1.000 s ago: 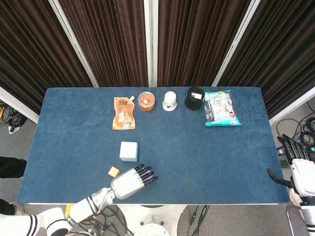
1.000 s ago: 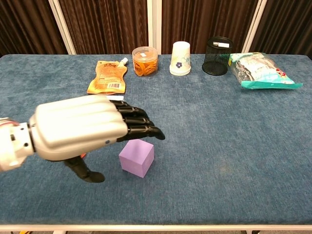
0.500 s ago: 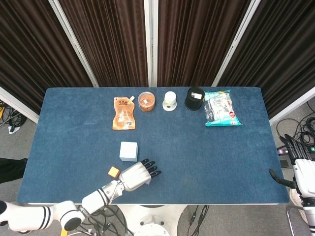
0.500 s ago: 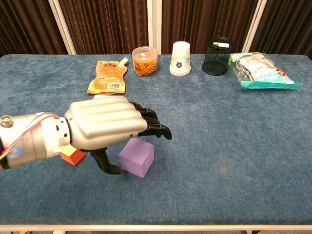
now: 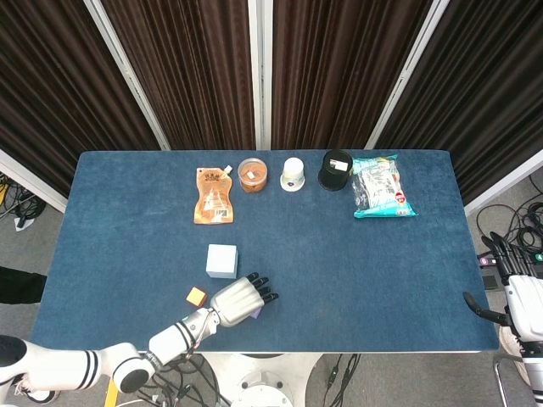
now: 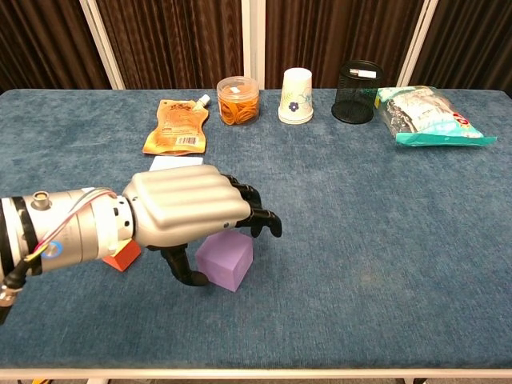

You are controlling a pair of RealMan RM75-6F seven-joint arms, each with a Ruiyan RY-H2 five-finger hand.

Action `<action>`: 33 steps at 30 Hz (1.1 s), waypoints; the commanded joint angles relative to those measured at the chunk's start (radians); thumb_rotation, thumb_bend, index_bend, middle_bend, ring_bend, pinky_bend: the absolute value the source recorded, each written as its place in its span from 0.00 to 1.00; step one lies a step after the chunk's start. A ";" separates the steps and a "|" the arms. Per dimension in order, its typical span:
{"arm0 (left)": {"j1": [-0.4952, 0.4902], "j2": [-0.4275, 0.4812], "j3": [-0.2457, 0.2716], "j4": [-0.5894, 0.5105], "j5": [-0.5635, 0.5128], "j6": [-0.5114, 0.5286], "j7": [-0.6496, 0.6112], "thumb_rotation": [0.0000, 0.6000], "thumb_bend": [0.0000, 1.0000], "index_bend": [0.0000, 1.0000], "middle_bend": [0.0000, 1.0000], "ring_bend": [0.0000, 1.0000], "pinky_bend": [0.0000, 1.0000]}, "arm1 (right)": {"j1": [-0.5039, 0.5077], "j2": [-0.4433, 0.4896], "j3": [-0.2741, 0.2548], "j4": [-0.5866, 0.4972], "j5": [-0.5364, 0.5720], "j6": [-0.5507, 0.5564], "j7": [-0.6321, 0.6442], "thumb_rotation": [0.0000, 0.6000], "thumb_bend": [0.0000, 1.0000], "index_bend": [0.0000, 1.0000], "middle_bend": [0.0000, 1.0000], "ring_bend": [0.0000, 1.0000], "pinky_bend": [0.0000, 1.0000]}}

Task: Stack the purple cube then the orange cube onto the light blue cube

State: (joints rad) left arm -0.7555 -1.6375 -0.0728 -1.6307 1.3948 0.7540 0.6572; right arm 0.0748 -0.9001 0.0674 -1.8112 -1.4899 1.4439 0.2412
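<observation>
The purple cube (image 6: 226, 262) rests on the blue table (image 6: 384, 240) near the front edge. My left hand (image 6: 192, 210) hovers over it, the thumb down by the cube's left face and the fingers (image 6: 258, 216) arched above its top far edge, apart from it. In the head view the left hand (image 5: 240, 297) covers nearly all of that cube. The orange cube (image 5: 197, 296) (image 6: 122, 256) lies just left of the hand. The light blue cube (image 5: 222, 260) (image 6: 176, 162) stands behind the hand. My right hand (image 5: 513, 280) hangs off the table's right edge, fingers spread, empty.
Along the far side stand an orange pouch (image 5: 213, 197), a jar of orange snacks (image 5: 252, 175), a white paper cup (image 5: 293, 174), a black mesh cup (image 5: 335, 170) and a teal snack bag (image 5: 382, 187).
My left hand has sunk closer over the purple cube; its thumb now sits at the cube's left face and the fingers curl further down. The right hand is still.
</observation>
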 commanded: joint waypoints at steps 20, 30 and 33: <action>-0.026 -0.014 0.042 0.019 -0.023 0.068 0.010 1.00 0.26 0.34 0.54 0.25 0.26 | 0.004 0.000 0.001 -0.001 0.006 -0.009 -0.004 1.00 0.18 0.00 0.00 0.00 0.00; -0.037 0.055 0.010 -0.112 -0.102 0.086 0.013 1.00 0.26 0.34 0.54 0.25 0.26 | 0.004 -0.003 0.002 0.001 0.012 -0.013 -0.007 1.00 0.18 0.00 0.00 0.00 0.00; -0.050 0.102 -0.008 -0.177 -0.142 0.096 0.056 1.00 0.26 0.34 0.54 0.25 0.27 | 0.005 -0.001 0.002 -0.001 0.011 -0.012 -0.006 1.00 0.18 0.00 0.00 0.00 0.00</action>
State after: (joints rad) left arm -0.7950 -1.5714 -0.0637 -1.7649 1.2860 0.8413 0.6828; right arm 0.0794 -0.9014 0.0697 -1.8119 -1.4789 1.4315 0.2353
